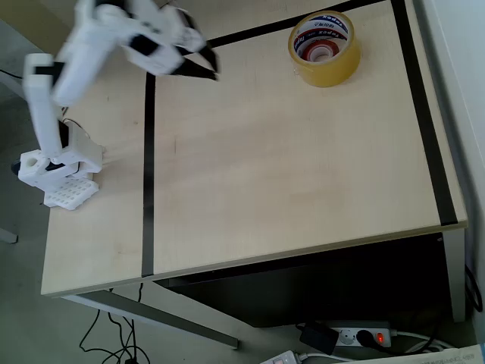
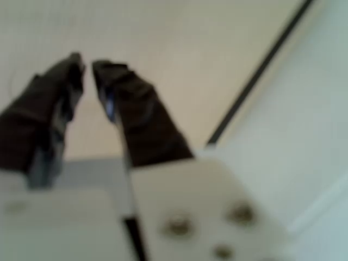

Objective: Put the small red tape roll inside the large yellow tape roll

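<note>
In the wrist view the gripper (image 2: 87,62) fills the near ground, blurred: two dark fingers (image 2: 138,117) rise from a pale, white body and lean in towards each other, their tips close but with a thin strip of table showing between them. Nothing sits between the tips; the jaws are nearly pressed together and empty. Beyond them lies the pale wooden table (image 2: 179,43), crossed on the right by a black line (image 2: 255,76) that runs up towards the top corner.

In the overhead view the near edge of the table (image 1: 250,250) is at the bottom, with a power strip (image 1: 364,336) and cables on the floor below it. A black line (image 1: 148,189) runs up the left part of the tabletop, another runs down the right side, and a third crosses the top. The arm's white base (image 1: 57,171) stands at the left edge, outside the left line. The arm (image 1: 83,53) rises from it and reaches towards the top of the picture, motion-blurred, with the gripper (image 1: 211,64) pointing right, held above the wood near the top line.

Farthest off, near the top right corner, the yellow roll (image 1: 324,48) lies flat on the table, well apart from the gripper. The red roll (image 1: 320,51) lies inside its core, ringed by the white, printed inner wall.
</note>
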{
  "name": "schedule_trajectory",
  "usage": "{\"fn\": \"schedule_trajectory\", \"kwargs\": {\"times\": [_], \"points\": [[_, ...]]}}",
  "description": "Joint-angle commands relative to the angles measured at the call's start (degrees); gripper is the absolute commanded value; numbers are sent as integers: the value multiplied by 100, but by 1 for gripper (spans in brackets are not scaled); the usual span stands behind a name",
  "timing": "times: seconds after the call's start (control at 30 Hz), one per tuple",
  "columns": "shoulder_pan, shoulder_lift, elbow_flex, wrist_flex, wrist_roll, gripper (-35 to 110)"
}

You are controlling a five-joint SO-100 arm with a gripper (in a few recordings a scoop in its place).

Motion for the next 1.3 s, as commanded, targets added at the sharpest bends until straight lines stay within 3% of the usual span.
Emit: {"fn": "schedule_trajectory", "kwargs": {"times": [0.0, 0.23, 0.63, 0.87, 1.27], "points": [[62, 2610, 1731, -264, 220, 0], [97, 6697, 7796, -3832, 510, 0], [-105, 9105, 11443, -4658, 1143, 0], [-79, 12217, 13289, -4131, 1336, 0], [316, 12375, 14528, -3981, 1591, 0]]}}
